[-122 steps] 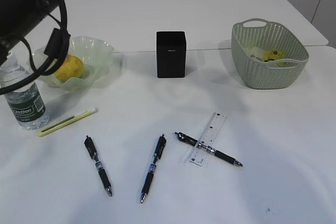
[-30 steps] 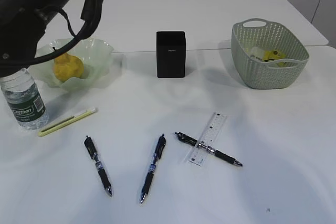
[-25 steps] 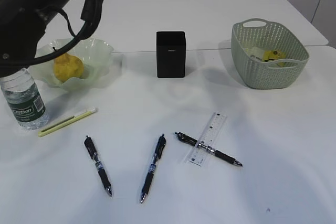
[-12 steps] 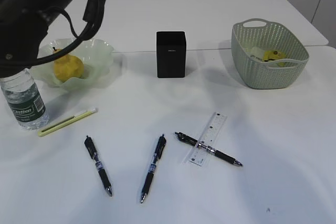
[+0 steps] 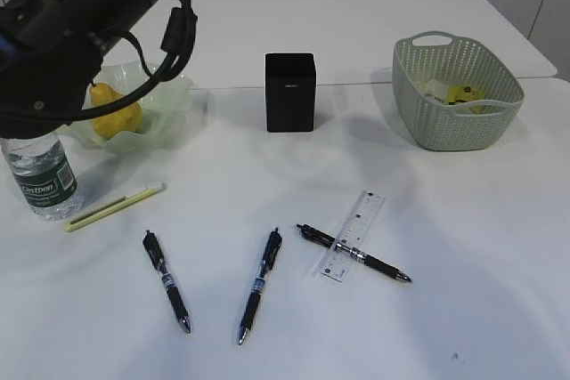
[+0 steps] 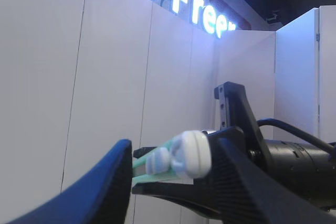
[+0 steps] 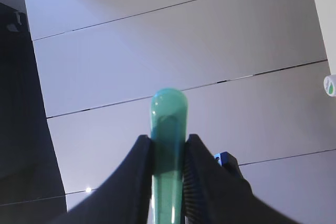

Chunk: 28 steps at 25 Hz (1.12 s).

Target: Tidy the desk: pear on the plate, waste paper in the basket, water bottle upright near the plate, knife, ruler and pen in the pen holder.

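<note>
Watching the left arm (image 5: 80,15) swinging further right and lower than a moment ago, now covering the top of the water bottle (image 5: 40,180) and the near-left rim of the plate (image 5: 169,100). Finding the bottle standing upright just left of the plate, as before. Seeing the pear (image 5: 114,115) sitting in the plate, unmoved. Noting the waste paper (image 5: 461,93) lying inside the basket (image 5: 459,126) at the far right of the desk (image 5: 463,238).

Finding the knife (image 5: 114,206), the three pens (image 5: 167,281) (image 5: 260,284) (image 5: 354,253) and the ruler (image 5: 353,235) lying exactly where earlier, the ruler under the right-hand pen, all well short of the pen holder (image 5: 289,92).

Seeing the left gripper (image 6: 173,150) pointing at a wall with blue jaws spread apart, a blurred white and green part between them. Seeing the right gripper (image 7: 168,140) raised too, jaws standing narrow against a green rounded bar; unable to tell whether pinching it.
</note>
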Each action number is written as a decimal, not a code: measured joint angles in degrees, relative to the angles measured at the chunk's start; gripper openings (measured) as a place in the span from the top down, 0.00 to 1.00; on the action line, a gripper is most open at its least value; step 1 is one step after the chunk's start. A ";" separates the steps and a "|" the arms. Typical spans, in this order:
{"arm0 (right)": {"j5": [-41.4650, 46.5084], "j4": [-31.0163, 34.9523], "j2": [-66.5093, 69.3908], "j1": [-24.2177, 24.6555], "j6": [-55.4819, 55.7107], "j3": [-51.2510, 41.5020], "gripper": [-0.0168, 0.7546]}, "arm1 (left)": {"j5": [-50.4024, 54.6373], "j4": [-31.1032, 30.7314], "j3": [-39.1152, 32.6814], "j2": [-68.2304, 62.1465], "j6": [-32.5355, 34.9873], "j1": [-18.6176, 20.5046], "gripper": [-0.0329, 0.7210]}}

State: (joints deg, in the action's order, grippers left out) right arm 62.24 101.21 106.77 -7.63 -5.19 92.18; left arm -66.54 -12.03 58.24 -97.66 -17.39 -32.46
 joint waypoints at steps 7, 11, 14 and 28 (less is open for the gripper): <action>0.00 0.00 0.00 0.00 -0.22 0.00 0.76 | 0.00 0.00 0.23 0.00 -0.12 0.00 0.49; 0.00 0.00 0.00 0.00 -0.31 0.00 0.76 | 0.00 0.00 1.49 -0.09 -0.12 0.00 0.49; 0.00 0.00 0.00 0.00 -0.44 0.00 0.76 | 0.00 0.00 2.03 -0.09 -0.12 0.00 0.49; -0.19 0.00 0.00 0.00 -0.56 0.00 0.76 | 0.00 -0.10 2.03 -0.09 -0.14 0.00 0.64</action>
State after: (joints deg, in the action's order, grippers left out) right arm 62.05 101.21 106.77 -7.63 -5.75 92.18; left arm -66.54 -12.13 60.27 -97.74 -17.53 -32.46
